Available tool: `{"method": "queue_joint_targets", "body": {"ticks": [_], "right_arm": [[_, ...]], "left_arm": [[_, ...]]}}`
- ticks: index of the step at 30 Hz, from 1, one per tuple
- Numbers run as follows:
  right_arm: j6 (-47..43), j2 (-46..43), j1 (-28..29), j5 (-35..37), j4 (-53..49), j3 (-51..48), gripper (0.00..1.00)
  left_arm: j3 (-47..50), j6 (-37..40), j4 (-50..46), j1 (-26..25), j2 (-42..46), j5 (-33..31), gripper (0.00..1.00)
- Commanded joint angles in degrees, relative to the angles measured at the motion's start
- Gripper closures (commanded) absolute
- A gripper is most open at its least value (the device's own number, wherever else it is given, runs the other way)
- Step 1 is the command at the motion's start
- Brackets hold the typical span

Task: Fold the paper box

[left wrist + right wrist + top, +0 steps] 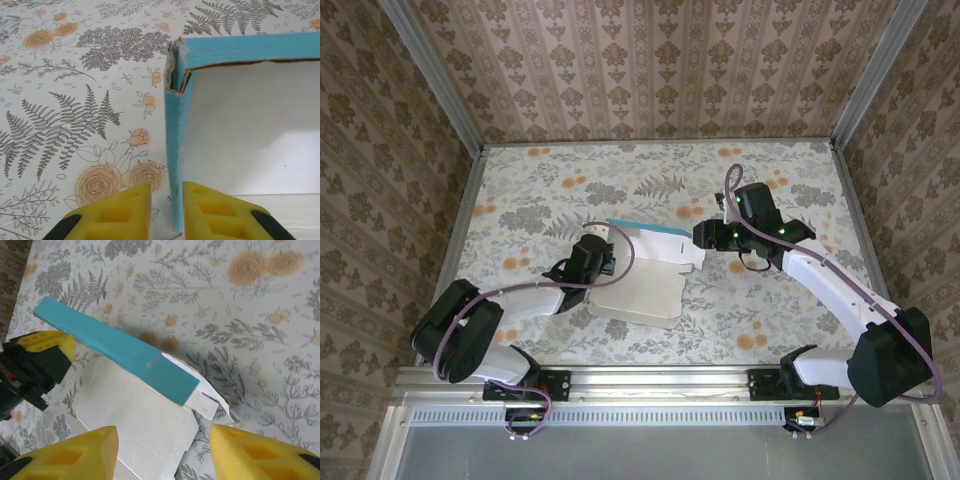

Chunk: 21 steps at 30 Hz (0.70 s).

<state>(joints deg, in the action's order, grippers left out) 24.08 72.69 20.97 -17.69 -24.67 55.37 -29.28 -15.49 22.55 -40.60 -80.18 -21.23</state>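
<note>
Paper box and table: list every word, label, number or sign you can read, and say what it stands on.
No readable text.
Paper box: plain turquoise outside, plain white inside, no print.
Table: flower and fern pattern only, no words or numbers.

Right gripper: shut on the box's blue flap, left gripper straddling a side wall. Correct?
No. The right gripper is open, fingers wide apart with nothing gripped between them; the right wrist view shows it. The left gripper does straddle a side wall of the box.
</note>
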Motion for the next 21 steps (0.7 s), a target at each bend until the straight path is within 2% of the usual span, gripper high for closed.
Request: {"method": "queue_joint_targets", "body": {"ticks": [1,8,12,15,21], "right_arm": [[3.49,-1.57,0.86,1.73,3.24,-1.29,0.47],[7.69,-1.93,3.14,5.74,2.77,-0.36,0.50],[14.25,-1.18,3.97,7.61,4.72,-0.29,0.50],[16.68,1.01,5.52,10.13,5.50,1.33,0.49],[19.70,5.54,7.33,11.61,7.75,3.89,0.49]], "left_arm": [[1.55,-2.14,-0.44,-0.70,3.77,-1.09,0.76],[4.08,-5.23,-9.81,-4.96,12.87,8.03,0.74],[5.61,-7.83,-12.11,-7.31,14.73,17.05,0.69],[6.53,-10.38,-10.10,-9.62,12.76,20.32,0.67],[7.02,-14.24,0.07,-14.25,1.69,20.30,0.68]]}}
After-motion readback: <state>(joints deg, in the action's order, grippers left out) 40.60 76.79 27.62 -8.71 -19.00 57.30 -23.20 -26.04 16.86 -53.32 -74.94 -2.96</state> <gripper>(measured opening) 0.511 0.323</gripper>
